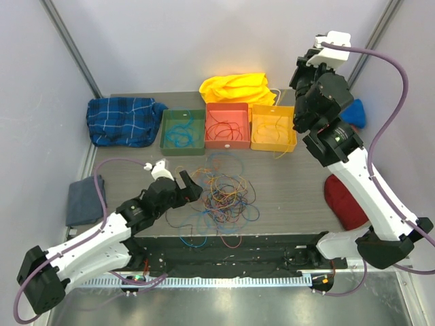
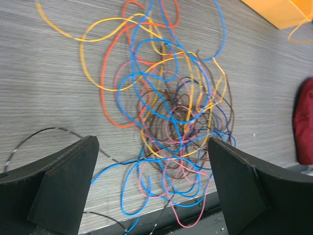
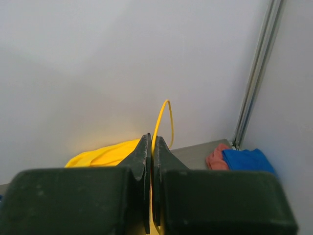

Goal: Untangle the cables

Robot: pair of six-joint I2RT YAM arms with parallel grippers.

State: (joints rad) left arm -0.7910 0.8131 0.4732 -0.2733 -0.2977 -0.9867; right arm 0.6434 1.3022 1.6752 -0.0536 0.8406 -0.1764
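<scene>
Pinching one yellow cable (image 3: 168,115) tight, the right end effector (image 3: 152,142) hangs high near the yellow bin (image 1: 272,146). Left end effector (image 2: 152,139), spread apart, hovers beside the tangled cables (image 1: 221,193) on the counter (image 1: 299,197). Suggest lowering slowly and releasing only once the strand dangles inside the bin.

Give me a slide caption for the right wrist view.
Right hand shut on a thin yellow wire that arcs above it, crumpled yellow cloth behind.

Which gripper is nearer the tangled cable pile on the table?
Left. The left gripper sits open beside the cable pile, at its left edge; the right gripper is raised far off at the back right, shut on a yellow cable.
</scene>
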